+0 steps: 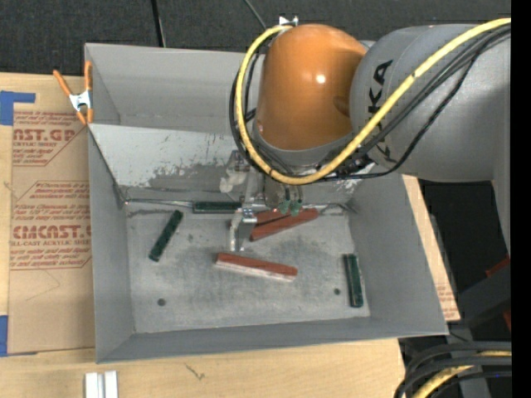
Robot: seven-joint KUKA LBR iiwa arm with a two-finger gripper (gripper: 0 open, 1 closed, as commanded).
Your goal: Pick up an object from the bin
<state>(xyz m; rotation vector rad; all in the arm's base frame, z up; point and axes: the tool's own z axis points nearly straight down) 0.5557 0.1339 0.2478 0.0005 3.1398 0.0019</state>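
Note:
My gripper (241, 235) hangs low over the middle of the bin, under the orange dome, most of it hidden. A red-brown stick (286, 221) lies tilted right beside it, its left end touching or nearly touching the gripper. A second red-brown bar (255, 266) lies flat on the floor just in front of the gripper. A dark green stick (214, 207) rests along the back wall, to the gripper's left.
One green stick (165, 235) lies slanted at the left of the bin floor. Another green stick (354, 280) lies near the right wall at the front. The arm and its dome cover the bin's back right part.

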